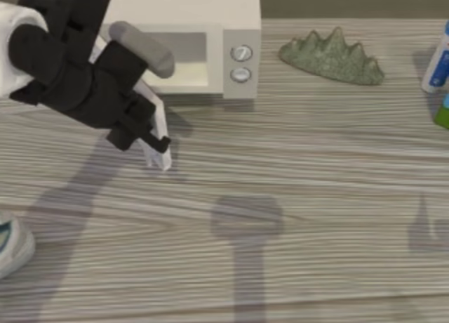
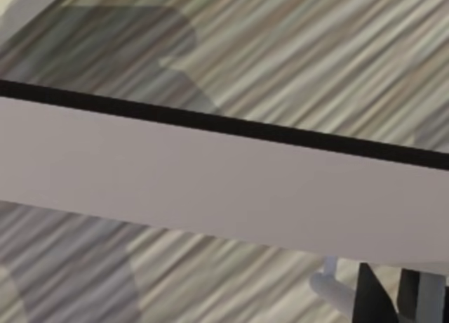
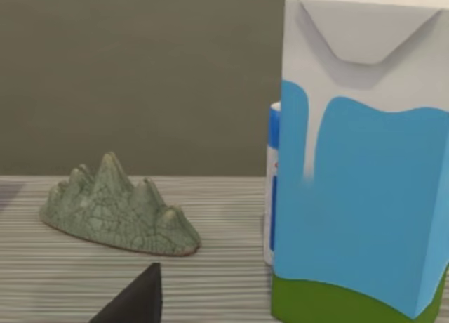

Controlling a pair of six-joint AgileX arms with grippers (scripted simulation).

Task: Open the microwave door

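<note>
Grey-striped bench (image 1: 316, 196) carries the microwave (image 1: 210, 28) at its far left; the microwave door (image 1: 158, 137) stands swung open, left gripper (image 1: 156, 142) jaws clamped on its handle. Right gripper barely seen.

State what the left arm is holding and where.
The left gripper holds the microwave door, swung open, by its handle.

You see a table (image 1: 316, 196) with a streaked grey wood-grain finish, matt and smooth. The microwave (image 1: 210, 7) has a plain white matt shell like painted metal or plastic, with two shiny silver knobs (image 1: 240, 63), while your left arm's casing (image 1: 77, 77) looks like matt black plastic. The green mountain-shaped ornament (image 3: 116, 211) has a crackled glaze like ceramic, and the blue-and-white carton (image 3: 365, 161) looks like smooth printed paperboard.
</note>
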